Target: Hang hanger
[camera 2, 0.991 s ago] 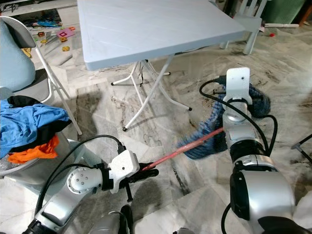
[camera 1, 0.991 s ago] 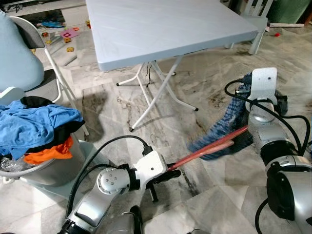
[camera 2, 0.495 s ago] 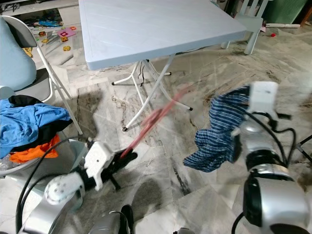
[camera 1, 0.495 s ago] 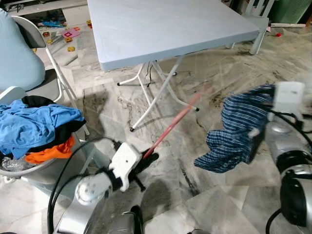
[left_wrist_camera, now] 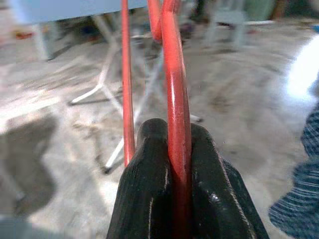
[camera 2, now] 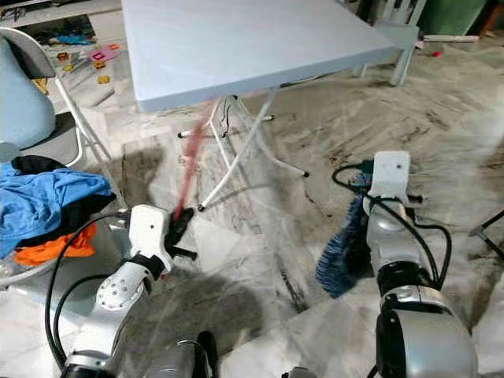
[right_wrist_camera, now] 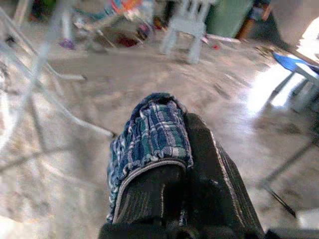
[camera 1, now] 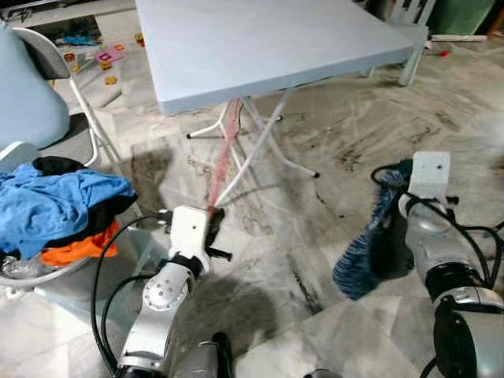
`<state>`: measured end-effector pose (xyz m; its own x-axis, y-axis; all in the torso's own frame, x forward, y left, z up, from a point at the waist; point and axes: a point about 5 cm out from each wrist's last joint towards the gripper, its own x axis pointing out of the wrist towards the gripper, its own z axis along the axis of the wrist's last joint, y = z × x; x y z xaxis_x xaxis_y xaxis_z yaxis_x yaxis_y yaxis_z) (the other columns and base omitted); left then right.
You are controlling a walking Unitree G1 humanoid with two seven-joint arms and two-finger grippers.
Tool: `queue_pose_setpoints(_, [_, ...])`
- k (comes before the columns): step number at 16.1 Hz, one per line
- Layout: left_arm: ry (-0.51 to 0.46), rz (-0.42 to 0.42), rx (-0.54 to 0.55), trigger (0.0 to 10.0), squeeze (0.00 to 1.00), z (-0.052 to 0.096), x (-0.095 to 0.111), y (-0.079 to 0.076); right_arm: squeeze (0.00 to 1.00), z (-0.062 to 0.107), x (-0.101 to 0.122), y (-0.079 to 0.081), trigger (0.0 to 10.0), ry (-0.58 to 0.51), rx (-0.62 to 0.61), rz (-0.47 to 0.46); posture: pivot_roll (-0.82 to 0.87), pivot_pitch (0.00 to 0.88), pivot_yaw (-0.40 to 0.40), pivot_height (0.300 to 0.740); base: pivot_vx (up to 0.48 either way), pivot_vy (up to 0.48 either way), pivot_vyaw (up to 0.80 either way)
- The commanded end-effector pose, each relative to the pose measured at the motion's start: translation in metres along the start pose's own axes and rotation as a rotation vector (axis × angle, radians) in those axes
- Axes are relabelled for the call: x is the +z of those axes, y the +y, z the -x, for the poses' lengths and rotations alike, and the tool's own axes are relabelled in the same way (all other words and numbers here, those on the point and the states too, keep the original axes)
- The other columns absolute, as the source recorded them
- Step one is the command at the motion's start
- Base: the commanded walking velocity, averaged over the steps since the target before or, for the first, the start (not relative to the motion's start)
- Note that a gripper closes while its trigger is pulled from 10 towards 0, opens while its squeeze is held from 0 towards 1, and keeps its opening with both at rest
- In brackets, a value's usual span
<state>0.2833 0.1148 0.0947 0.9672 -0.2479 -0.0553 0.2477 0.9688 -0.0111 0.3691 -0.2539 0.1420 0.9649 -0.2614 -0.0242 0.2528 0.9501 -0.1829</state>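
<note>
My left gripper [left_wrist_camera: 172,164] is clamped on the red hanger [left_wrist_camera: 172,94], its two black fingers [left_wrist_camera: 149,169] pressed tight to either side of the bar. In the head views the hanger [camera 1: 221,161] is a blur (I can't make out its hook) slanting up from the gripper toward the edge of the grey folding table [camera 1: 260,39]. My right gripper [right_wrist_camera: 169,164] pinches a bunch of blue plaid cloth [right_wrist_camera: 149,134], which hangs low over the marble floor [camera 1: 315,236] beside the right arm. On my left sits a basket [camera 1: 71,276] heaped with blue, black and orange laundry [camera 1: 55,205], by a folding chair [camera 1: 67,87].
</note>
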Motion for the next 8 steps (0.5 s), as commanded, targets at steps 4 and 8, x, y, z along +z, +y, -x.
queue_pose_setpoints(4, [-0.047,-0.028,0.005,10.0,0.0,-0.013,0.012,0.003,0.0,0.005,0.004,-0.001,0.0,-0.033,0.061,-0.025,-0.01,0.076,0.059,0.74,0.0,0.0,0.0])
queue_pose_setpoints(8, [0.074,-0.036,-0.115,10.0,0.0,-0.022,-0.001,0.01,0.0,0.01,0.005,0.019,0.0,-0.023,0.129,-0.123,-0.01,0.041,0.102,0.74,0.0,0.0,0.0])
